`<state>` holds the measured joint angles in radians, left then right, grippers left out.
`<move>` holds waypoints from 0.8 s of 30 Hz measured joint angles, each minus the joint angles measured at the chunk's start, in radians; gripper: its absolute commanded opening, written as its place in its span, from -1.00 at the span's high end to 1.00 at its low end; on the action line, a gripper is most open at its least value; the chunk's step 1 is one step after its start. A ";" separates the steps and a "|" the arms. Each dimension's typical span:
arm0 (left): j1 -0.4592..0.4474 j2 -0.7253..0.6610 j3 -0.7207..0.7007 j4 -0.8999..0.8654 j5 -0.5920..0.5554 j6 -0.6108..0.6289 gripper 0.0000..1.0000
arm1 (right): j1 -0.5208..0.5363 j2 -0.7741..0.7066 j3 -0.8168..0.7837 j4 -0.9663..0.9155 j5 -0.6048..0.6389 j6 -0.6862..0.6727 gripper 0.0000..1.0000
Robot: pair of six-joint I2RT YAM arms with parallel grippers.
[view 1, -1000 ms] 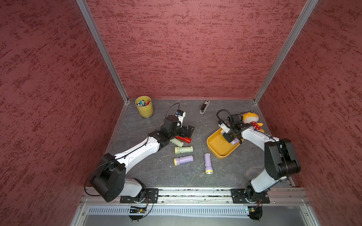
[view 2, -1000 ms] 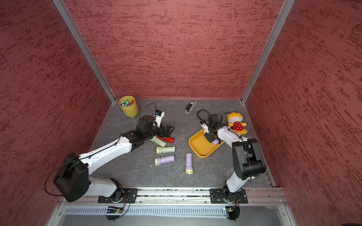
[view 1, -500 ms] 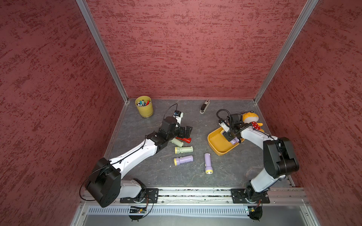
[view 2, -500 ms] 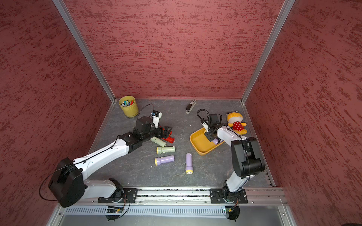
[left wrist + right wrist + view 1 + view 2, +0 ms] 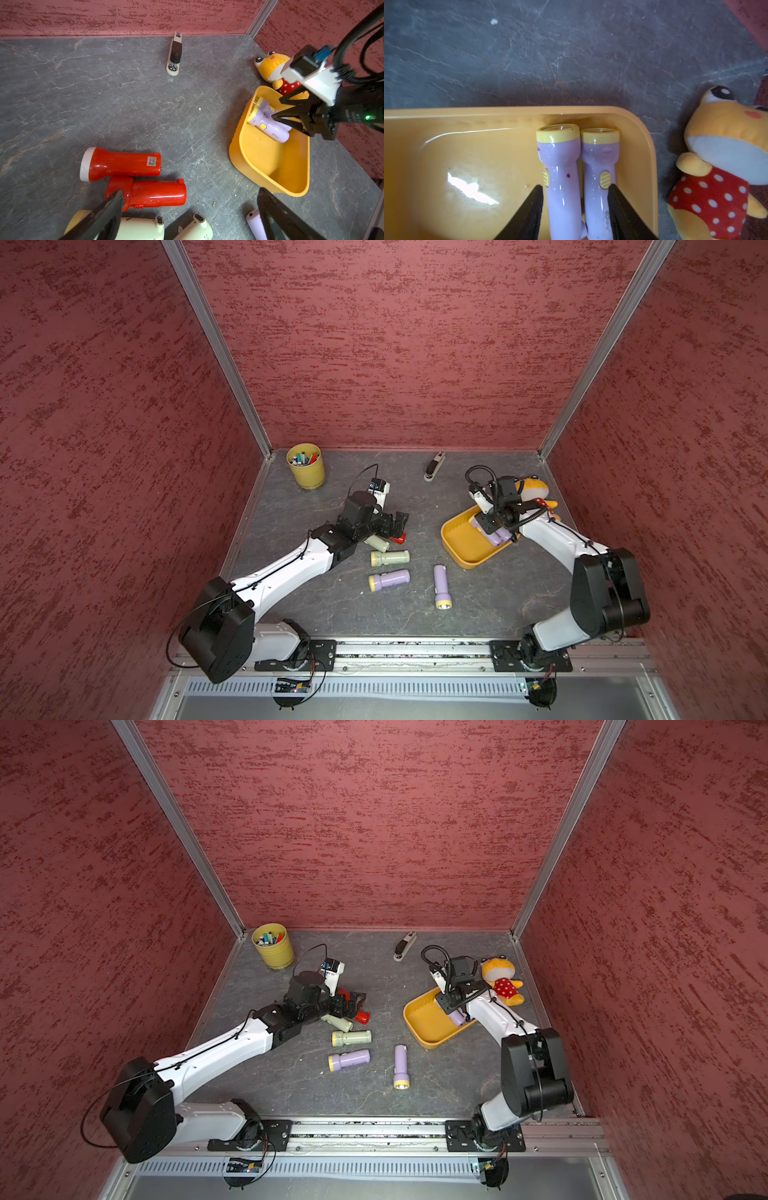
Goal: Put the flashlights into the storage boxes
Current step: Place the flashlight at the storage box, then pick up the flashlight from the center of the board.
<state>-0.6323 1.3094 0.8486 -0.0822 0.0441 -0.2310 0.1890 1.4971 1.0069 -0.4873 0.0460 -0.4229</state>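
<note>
Left gripper (image 5: 190, 192) wide open, empty, over red flashlights (image 5: 122, 164) on surface (image 5: 124, 93), well apart from storage box (image 5: 236, 145); long axes run jaw-to-jaw, tails boxward. Right gripper (image 5: 575, 187) part-open astride lilac flashlights (image 5: 558, 158) in storage box.

Flashlight pair (image 5: 558, 166) being contained side by side in tray (image 5: 459, 545); plush toy (image 5: 536, 489) being kept at tray's 2 o'clock, loose flashlights (image 5: 390, 558) at 9 o'clock.

right gripper (image 5: 575, 186): opened wider astride lilac flashlights (image 5: 560, 158) | left arm (image 5: 291, 568): elbow shifted
</note>
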 measured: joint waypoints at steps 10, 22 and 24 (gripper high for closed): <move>-0.001 -0.034 -0.034 -0.018 0.033 -0.001 -0.99 | 0.075 -0.192 0.000 -0.039 -0.144 0.106 -0.12; 0.010 -0.232 -0.156 -0.145 0.023 -0.135 -0.99 | 0.392 -0.126 0.016 -0.043 -0.172 0.083 -0.12; 0.010 -0.262 -0.168 -0.177 0.015 -0.164 -0.99 | 0.443 -0.101 0.027 -0.042 -0.161 0.073 -0.12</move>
<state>-0.6220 1.0473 0.6807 -0.2588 0.0593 -0.3954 0.6323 1.3956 1.0344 -0.5293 -0.1146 -0.3496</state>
